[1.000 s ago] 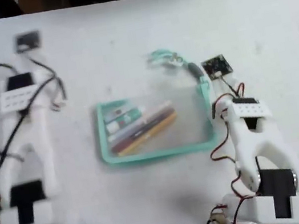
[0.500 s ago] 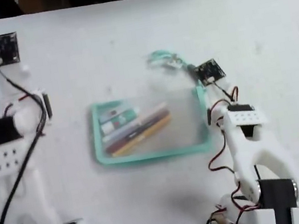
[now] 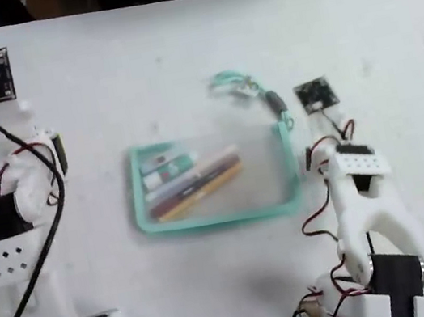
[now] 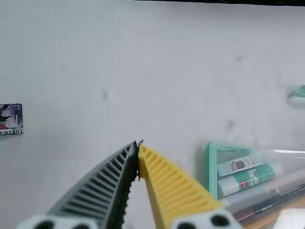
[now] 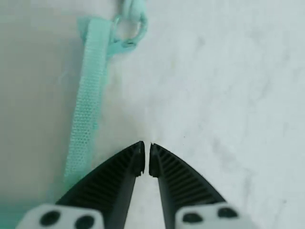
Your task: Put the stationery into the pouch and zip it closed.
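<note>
A clear pouch with a teal border [image 3: 219, 220] lies flat mid-table, with several pens and a glue stick [image 3: 191, 177] inside it. Its teal strap [image 3: 233, 84] and a dark pull [image 3: 274, 102] trail off the far right corner. My left gripper [image 4: 138, 146] is shut and empty, hovering over bare table to the left of the pouch's end [image 4: 210, 164]. Just off the pouch's right edge [image 5: 89, 114], my right gripper [image 5: 143, 153] has its black fingers closed on nothing, near the strap ring [image 5: 127, 27].
The left arm [image 3: 9, 219] stands tall at the table's left side and the right arm [image 3: 362, 206] at the near right. A small printed card [image 4: 10, 119] lies on the white table beyond the left gripper. The table's far half is open room.
The left arm has swung back and to the left, away from the pouch. The right arm nudged the pouch slightly left, then drew off to the right of its edge.
</note>
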### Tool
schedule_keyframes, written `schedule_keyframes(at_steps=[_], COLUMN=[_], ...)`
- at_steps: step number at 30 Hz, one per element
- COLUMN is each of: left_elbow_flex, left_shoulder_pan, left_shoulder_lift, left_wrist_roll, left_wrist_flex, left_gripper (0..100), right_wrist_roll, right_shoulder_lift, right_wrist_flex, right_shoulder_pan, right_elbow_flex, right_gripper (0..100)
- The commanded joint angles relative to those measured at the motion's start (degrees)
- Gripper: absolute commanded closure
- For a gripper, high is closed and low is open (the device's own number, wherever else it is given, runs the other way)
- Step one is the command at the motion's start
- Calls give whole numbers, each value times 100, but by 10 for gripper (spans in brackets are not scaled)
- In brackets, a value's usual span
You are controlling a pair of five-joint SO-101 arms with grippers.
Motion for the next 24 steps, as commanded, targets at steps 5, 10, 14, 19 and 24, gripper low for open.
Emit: schedule_keyframes(at_steps=[5,10,14,19,24], left_elbow_flex=[-1644,-2734,-3578,-4440,-5442], left_shoulder_pan=[295,295,295,426,681], left_shoulder_lift=[-171,-189,-189,-189,-198], left_wrist_roll=[-949,-941,-941,-677,-308], left_wrist_flex=[1547,2127,2541,2945,3314], left_gripper=[979,977,977,977,976], right_wrist_roll=[-193,-193,-158,-176,-158], right_shoulder_lift=[-523,-1059,-1552,-2571,-3890], right_wrist_flex=[3424,5367,6220,6255,6255], right_shoulder_pan=[382,330,330,330,-215], right_elbow_flex=[-3323,-5565,-6804,-6910,-6848], right_gripper=[981,980,980,981,981])
